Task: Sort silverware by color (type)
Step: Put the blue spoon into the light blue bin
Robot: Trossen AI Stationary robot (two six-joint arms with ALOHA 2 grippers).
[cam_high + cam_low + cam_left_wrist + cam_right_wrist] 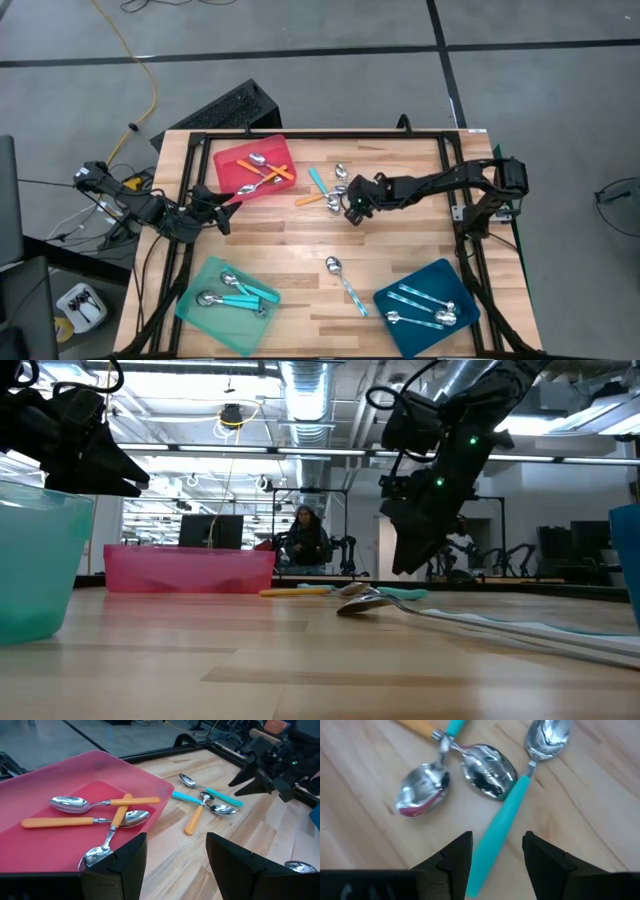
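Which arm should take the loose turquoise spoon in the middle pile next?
Right. The right gripper is open directly over the pile, its fingers straddling a turquoise spoon. The left gripper, also open, sits by the red tray, farther from the pile.

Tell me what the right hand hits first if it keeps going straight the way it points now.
Most likely the turquoise-handled spoon: the right hand is open, its fingers either side of that handle, in the loose cluster mid-table. How far above it the hand sits is unclear. The left hand waits by the red tray.
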